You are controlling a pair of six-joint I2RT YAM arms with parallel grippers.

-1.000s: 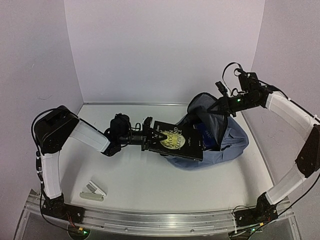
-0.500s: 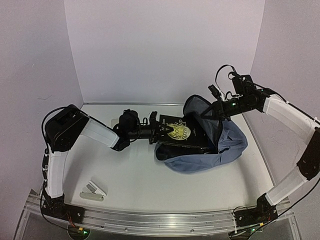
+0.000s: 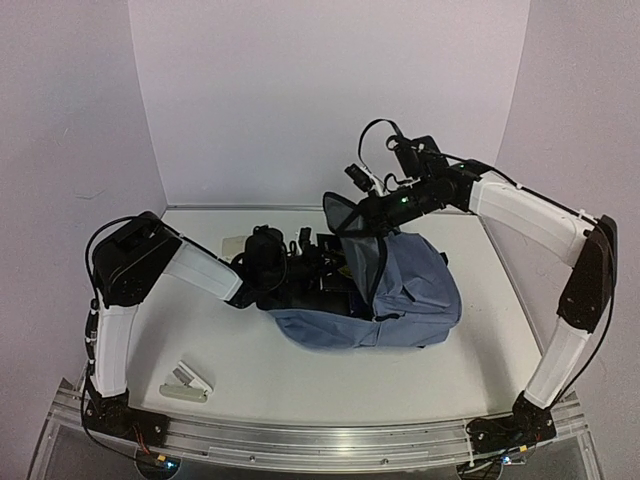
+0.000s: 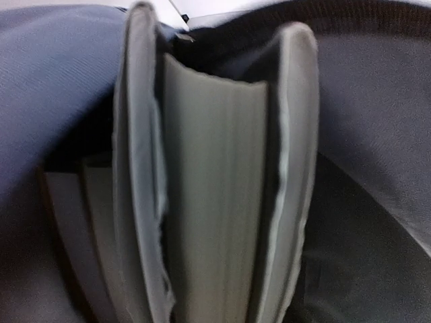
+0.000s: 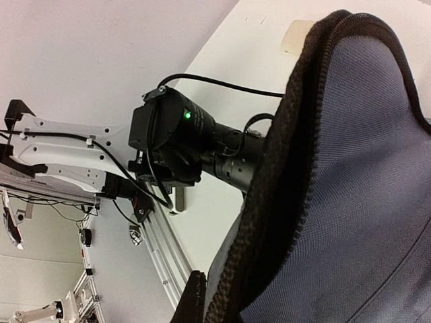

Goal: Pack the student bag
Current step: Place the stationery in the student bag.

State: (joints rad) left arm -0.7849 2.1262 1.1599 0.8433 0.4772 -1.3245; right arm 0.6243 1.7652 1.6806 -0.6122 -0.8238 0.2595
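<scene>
At the lower left of the overhead view, a small pale stapler-like object (image 3: 186, 383) lies on the white table (image 3: 330, 375). At the frame's centre sits the soft blue-grey fabric backpack (image 3: 415, 285), its mouth facing left. The left claw (image 4: 217, 40) is inside it, clamped on a thick book. Farther back, the right claw (image 3: 358, 212) pinches the backpack's raised flap.

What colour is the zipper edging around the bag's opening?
Black: the zipper edging borders the blue-grey student bag; clearest in the right wrist view.
</scene>
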